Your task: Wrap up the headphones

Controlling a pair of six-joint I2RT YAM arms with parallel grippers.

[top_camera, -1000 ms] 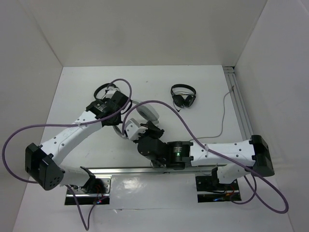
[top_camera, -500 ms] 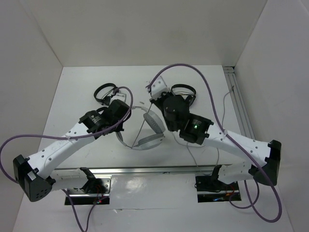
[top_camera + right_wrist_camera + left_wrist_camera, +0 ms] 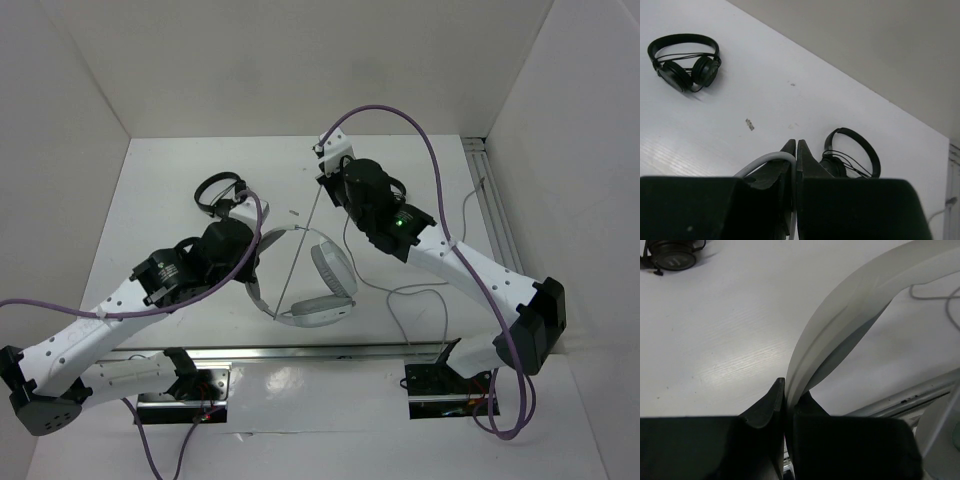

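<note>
The headphones (image 3: pixel 330 270) are held mid-table, crown to the left and both earcups pointing right, with the band clamped tight in the left gripper (image 3: pixel 786 396). The cable (image 3: pixel 300 245) is stretched taut, slanting away to the raised right gripper (image 3: pixel 796 150), which is pinched shut on it. On the white table (image 3: pixel 170 180), walled in white, two black headphones (image 3: pixel 685 60) are seen at the far side.

The headphones (image 3: pixel 333 272) are white, their cable (image 3: pixel 765 160) grey, the table (image 3: pixel 150 200) white (the small headset (image 3: pixel 704 71) black).
</note>
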